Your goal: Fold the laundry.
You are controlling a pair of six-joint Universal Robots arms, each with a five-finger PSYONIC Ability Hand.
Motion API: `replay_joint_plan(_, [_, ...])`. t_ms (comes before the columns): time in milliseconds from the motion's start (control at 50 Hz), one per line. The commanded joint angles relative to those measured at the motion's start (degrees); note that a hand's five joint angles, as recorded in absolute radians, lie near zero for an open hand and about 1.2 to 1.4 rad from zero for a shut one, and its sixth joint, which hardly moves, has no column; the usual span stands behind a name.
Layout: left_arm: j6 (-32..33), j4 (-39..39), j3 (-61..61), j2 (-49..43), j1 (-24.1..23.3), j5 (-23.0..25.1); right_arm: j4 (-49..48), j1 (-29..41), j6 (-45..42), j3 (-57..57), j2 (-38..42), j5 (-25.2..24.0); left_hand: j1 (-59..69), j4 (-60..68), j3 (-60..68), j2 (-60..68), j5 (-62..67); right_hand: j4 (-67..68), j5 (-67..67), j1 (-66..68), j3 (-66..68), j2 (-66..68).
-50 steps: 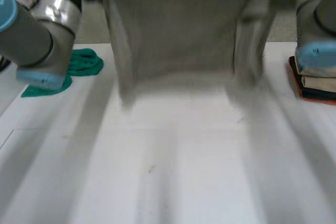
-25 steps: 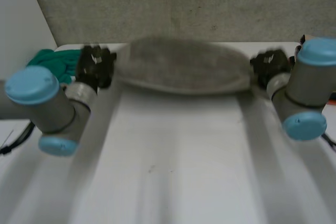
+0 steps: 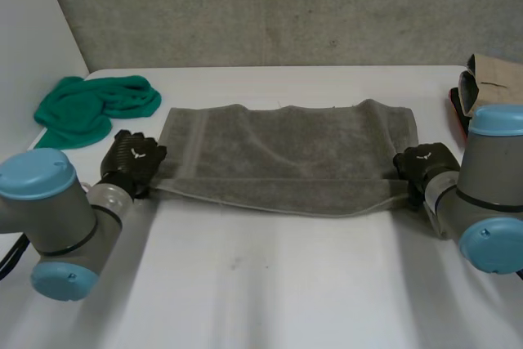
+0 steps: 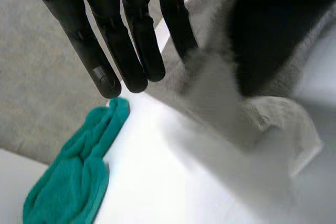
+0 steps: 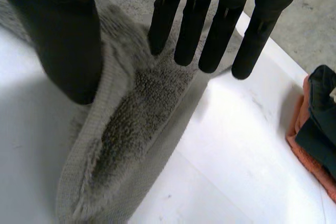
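Left hand (image 3: 133, 159) and right hand (image 3: 422, 163) each pinch a near corner of the towel (image 3: 286, 153), its long axis running straight between them.

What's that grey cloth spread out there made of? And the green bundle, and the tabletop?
The grey towel looks like cotton terry: matte, with a fuzzy pile and a flatter woven band near its end. The green cloth seems a thinner, smoother fabric, crumpled in soft folds; its fibre is unclear. The table looks like smooth white laminate with a faint sheen.
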Motion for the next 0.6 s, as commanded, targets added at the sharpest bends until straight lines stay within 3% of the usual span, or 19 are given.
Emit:
replay_joint_plan(20, [-0.5,-0.1,-3.1,1.6,1.2,3.6,0.6,-1.9,0.4,1.6,-0.3,0.1,28.6,30.1,30.2,30.1,30.6,-1.2,-0.3,-1.4,-1.7,-1.4])
replay_joint_plan(80, [-1.6,-0.4,-4.6,2.8,1.5,7.0,0.6,-2.7,0.4,2.0,-0.7,0.1,28.6,30.1,30.2,30.1,30.6,-1.9,-1.0,-2.1,-2.4,-2.1])
replay_joint_plan(160, [-3.1,-0.5,-5.1,3.5,1.7,8.1,0.6,-4.2,1.4,1.8,-0.9,0.1,28.6,30.1,30.2,30.1,30.6,-0.2,0.7,-0.4,-0.7,-0.5])
replay_joint_plan(220, [-4.4,-0.6,-5.1,4.0,1.6,8.0,0.6,-5.6,3.2,1.7,-0.9,-0.9,28.6,30.1,30.2,30.1,30.6,17.2,18.1,17.0,16.7,17.0])
replay_joint_plan(240, [-4.7,-0.6,-5.1,4.3,1.6,7.8,0.7,-6.0,3.7,1.8,-0.9,-1.8,28.6,30.1,30.2,30.1,30.6,40.6,41.5,40.4,40.1,40.4])
replay_joint_plan(360, [-5.4,-3.8,-7.0,9.9,1.9,5.4,1.7,-6.5,2.5,3.0,-2.7,-2.4,28.6,30.1,30.2,30.1,30.6,41.1,42.0,40.9,40.6,40.9])
replay_joint_plan(520, [-4.8,-21.0,-11.8,24.5,1.3,5.1,10.8,-7.4,-9.5,7.8,-14.5,-3.2,28.6,30.1,30.2,30.1,30.6,41.1,42.0,40.9,40.6,40.9])
replay_joint_plan(600, [-3.9,-33.7,-14.4,32.8,1.2,5.2,21.1,-8.0,-24.5,12.4,-21.8,-2.8,28.6,30.1,30.2,30.1,30.6,41.1,42.0,40.9,40.6,40.9])
